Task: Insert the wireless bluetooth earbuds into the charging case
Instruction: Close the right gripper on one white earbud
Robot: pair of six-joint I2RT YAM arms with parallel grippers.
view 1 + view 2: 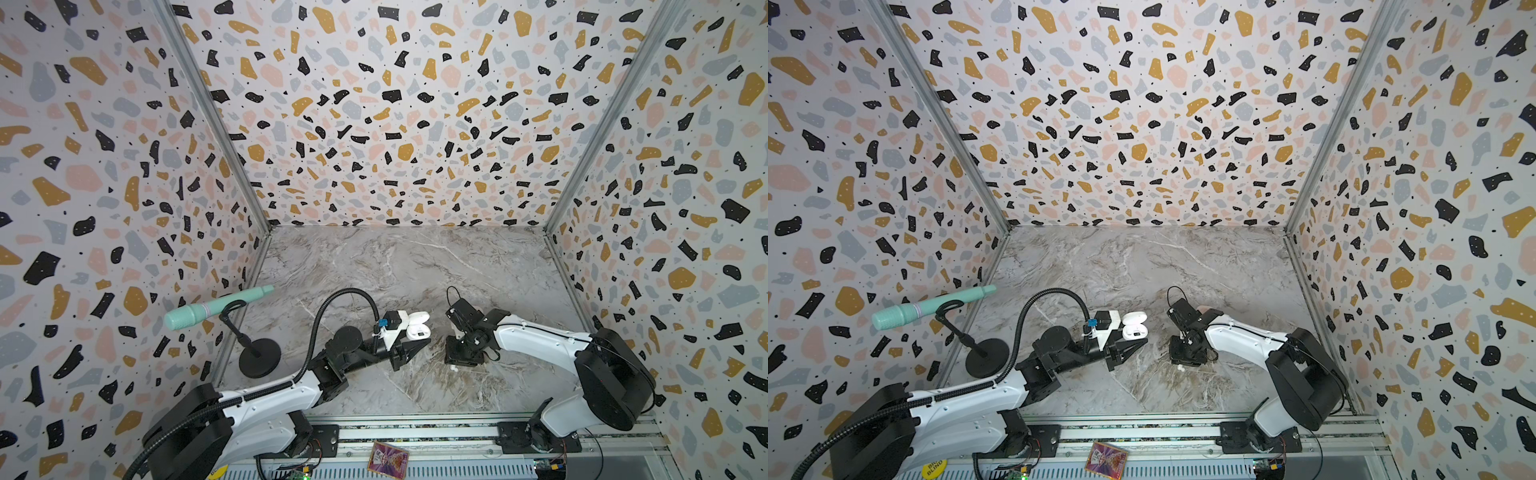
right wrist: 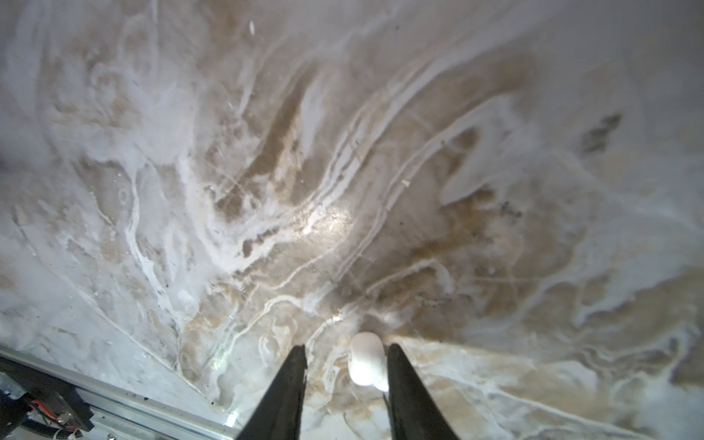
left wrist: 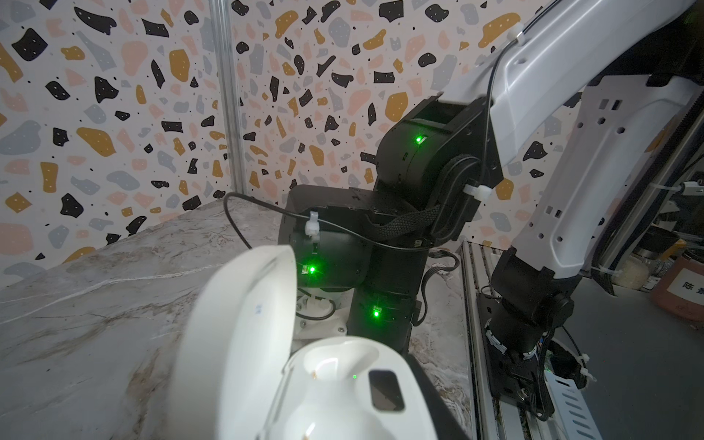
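Observation:
A white charging case (image 3: 343,384) with its lid (image 3: 244,324) swung open is held well above the marble table (image 1: 374,266), and my left gripper (image 1: 409,341) is shut on its base. Both top views show the case (image 1: 1133,330) near the centre from left to right. Its two wells show bare white plastic with gold contacts. One white earbud (image 2: 365,358) lies on the table between the fingers of my right gripper (image 2: 347,348). It touches one finger (image 2: 400,381), with a gap to the other, so the jaws stand open. In a top view the earbud (image 1: 454,368) peeks out below the downward-pointing right gripper (image 1: 459,358).
A mint microphone (image 1: 216,309) on a black stand (image 1: 259,357) sits at the left wall. Patterned walls close in three sides. An aluminium rail (image 1: 415,432) carrying both arm bases runs along the front, with a small card (image 1: 388,459) beside it.

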